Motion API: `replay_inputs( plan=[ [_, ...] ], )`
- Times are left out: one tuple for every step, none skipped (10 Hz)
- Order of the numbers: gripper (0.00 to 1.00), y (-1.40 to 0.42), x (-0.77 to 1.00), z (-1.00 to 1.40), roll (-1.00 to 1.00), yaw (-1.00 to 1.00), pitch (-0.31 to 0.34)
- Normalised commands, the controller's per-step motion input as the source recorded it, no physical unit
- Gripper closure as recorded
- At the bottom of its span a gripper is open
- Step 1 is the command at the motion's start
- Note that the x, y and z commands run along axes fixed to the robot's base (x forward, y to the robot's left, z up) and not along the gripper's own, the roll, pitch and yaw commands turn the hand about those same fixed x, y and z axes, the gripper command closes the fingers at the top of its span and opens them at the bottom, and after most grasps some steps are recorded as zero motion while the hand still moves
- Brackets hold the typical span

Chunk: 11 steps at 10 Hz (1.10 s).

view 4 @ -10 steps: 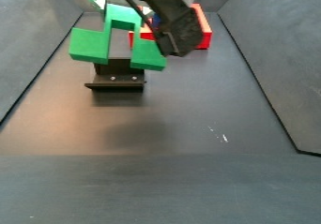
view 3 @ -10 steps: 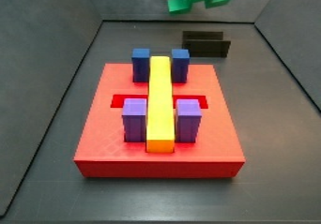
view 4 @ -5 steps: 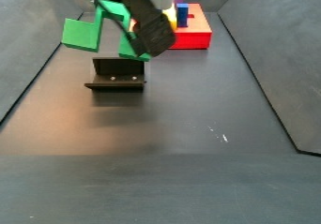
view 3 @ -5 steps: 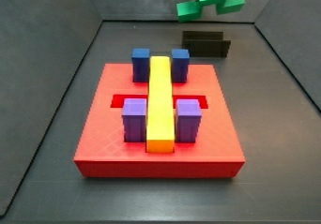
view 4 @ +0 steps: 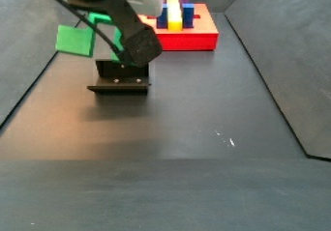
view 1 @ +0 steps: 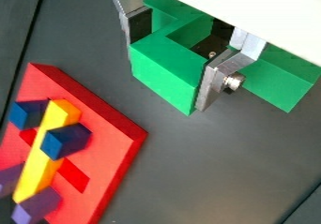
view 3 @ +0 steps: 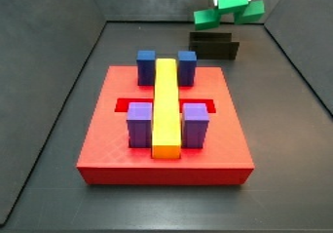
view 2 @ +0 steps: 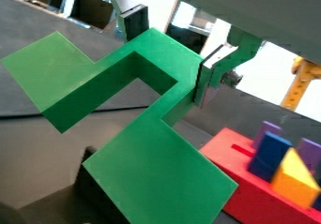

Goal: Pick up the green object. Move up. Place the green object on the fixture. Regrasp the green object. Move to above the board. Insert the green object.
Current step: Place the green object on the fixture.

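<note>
Bright green plastic fills both wrist views: the green object (view 1: 189, 64) sits between the flat silver fingers (view 1: 223, 76) of the claw (view 1: 175, 50), which is clenched on its middle part, one plate pressed to each side. Its wide flat faces spread out to either side of the fingers (view 2: 216, 75) in a wrist view, where the green object (view 2: 131, 106) hangs tilted rather than level.

In a side view the green object (view 3: 229, 8) hangs in the air above the fixture (view 3: 215, 48), clear of it and not touching. The fixture is a dark bracket standing on the floor, behind the far edge of the board (view 3: 166, 139). From the opposite side, the green object (view 4: 85, 37) shows above the fixture (view 4: 119, 78), with the arm's dark body (view 4: 135, 42) crossing in front of part of it; the board (view 4: 192, 37) lies well beyond the fixture there.

The board is a red slab with a yellow bar (view 3: 166, 105) running down its middle. Two blue blocks (view 3: 186, 64) flank the bar at the end nearer the fixture, and two purple blocks (view 3: 197, 122) flank it at the other end. A corner of the board (view 1: 69, 143) also shows in a wrist view, below and apart from the claw.
</note>
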Motion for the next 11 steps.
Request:
replay_inputs(
  plan=[
    [1.00,-0.01,0.27,-0.23,0.15,0.34,0.123],
    [1.00,-0.04,0.14,-0.15,0.28,0.34,0.071],
    [1.00,-0.18,0.00,-0.10,0.68,0.27,0.066],
    [1.00,-0.21,0.00,-0.11,0.73,0.15,0.086],
    [1.00,-0.25,0.00,-0.10,0.67,0.03,0.074],
    [1.00,-0.21,0.00,-0.07,0.48,0.00,0.051],
    [1.00,-0.16,-0.01,-0.05,0.38,0.04,0.000],
    [1.00,-0.11,0.00,-0.11,0.41,0.07,0.000],
    [1.00,-0.03,-0.04,-0.20,0.30,0.09,0.000],
    [1.00,0.00,-0.14,-0.14,0.00,0.12,-0.051],
    [1.00,0.05,-0.19,-0.05,-0.18,0.00,-0.106]
  ],
)
